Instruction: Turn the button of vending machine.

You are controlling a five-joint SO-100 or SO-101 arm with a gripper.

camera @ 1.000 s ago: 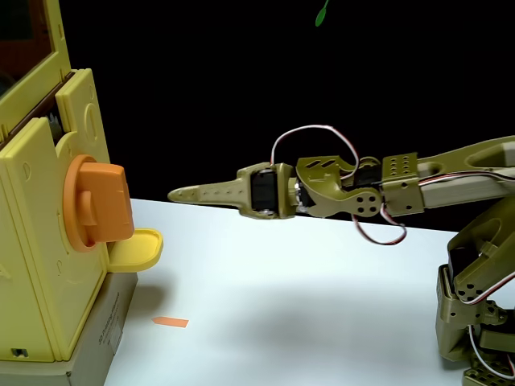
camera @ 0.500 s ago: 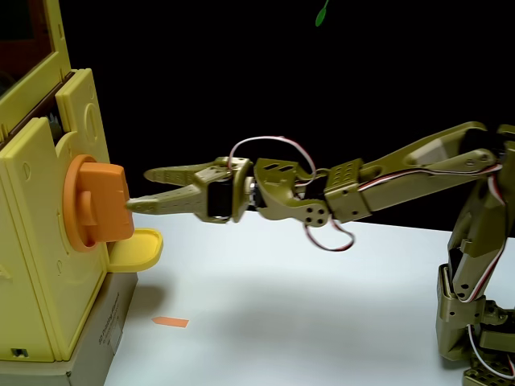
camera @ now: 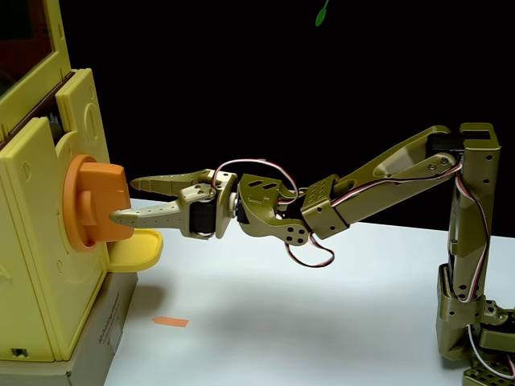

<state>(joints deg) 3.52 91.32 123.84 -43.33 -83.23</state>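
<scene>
Outstretched arm, hand (camera: 123,200) with spread fingers.

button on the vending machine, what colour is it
Orange: the button stands out against the yellow vending machine, clearest in the fixed view.

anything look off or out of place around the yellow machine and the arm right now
Nothing looks damaged or spilled. The one stray item is a small orange scrap lying on the white table in front of the vending machine. The button sits square on its face, with the open gripper at its bar.
</scene>
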